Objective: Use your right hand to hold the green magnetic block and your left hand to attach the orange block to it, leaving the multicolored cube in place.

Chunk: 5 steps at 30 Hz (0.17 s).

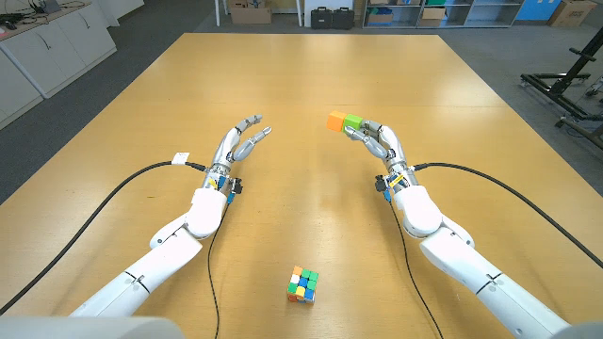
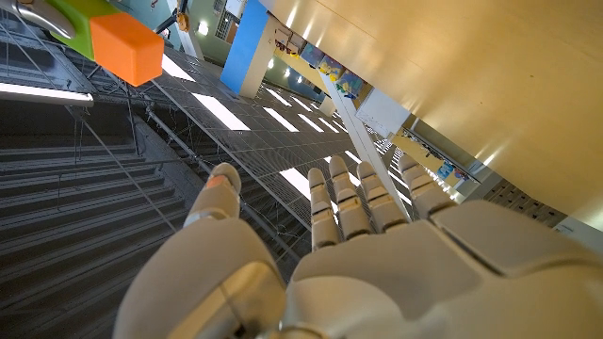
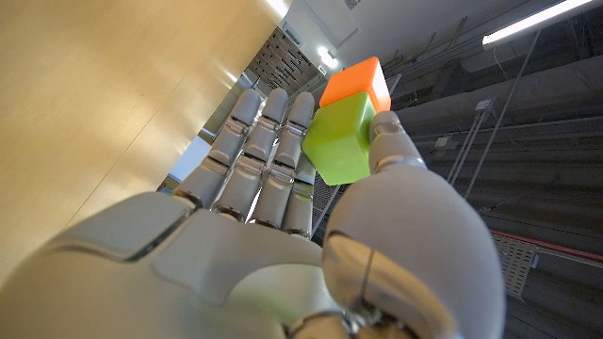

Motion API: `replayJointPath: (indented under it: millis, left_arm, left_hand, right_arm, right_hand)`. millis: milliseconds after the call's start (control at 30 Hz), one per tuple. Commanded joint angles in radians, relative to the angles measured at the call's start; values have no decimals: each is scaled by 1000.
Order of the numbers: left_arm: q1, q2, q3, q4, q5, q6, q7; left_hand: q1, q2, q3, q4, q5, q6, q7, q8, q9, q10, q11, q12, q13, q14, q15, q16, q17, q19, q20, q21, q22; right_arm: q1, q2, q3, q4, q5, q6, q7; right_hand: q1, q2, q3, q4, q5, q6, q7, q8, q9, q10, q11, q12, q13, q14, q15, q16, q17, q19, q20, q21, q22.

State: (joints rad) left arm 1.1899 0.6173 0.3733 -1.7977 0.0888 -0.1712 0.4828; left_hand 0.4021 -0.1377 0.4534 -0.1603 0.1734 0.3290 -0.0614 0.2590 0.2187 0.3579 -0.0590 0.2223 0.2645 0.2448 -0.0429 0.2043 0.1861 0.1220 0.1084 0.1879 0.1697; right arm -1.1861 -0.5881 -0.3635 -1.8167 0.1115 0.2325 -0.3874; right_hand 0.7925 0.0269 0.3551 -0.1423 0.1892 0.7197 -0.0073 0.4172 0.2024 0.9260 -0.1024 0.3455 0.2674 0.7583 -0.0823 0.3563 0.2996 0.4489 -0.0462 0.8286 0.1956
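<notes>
The right hand [image 1: 382,143] holds the green block [image 1: 353,121] between thumb and fingers above the surface [image 1: 311,85], with the orange block [image 1: 336,121] stuck to the green one's far side. The left hand [image 1: 240,143] is well apart from them, fingers loosely spread and holding nothing. The cube [image 1: 302,283] sits near the surface's front edge, between the arms.

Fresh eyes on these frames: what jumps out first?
The right hand holds up the green block with the orange block already stuck to its far side, right of the table's middle. The left hand is open, holding nothing. The multicolored cube sits alone near the front edge.
</notes>
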Motion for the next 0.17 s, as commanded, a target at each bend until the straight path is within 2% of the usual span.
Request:
replayJointPath:
  millis: [33,167]
  left_arm:
    - [-9,-2,14,10,-8,-8,8]
    - [-3,3,16,6,-3,-11,15]
  left_hand:
    - [2,13,8,-2,6,5,-1,3,-1,7,-5,5,1,9,-46,5,3,0,-7,3,4]
    - [2,14,8,-2,6,6,0,3,-1,7,-5,5,1,9,-46,5,3,0,-7,3,4]
  right_arm:
    - [8,5,-11,23,10,15,-2]
    - [10,4,-16,26,3,21,-4]
  right_hand:
    - [71,82,5,1,5,156,-143,5,1,98,-94,-2,4,9,-83,-1,3,-6,-85,6,2]
    - [71,83,5,1,5,155,-141,5,1,99,-95,-2,4,10,-84,-1,4,-6,-84,7,2]
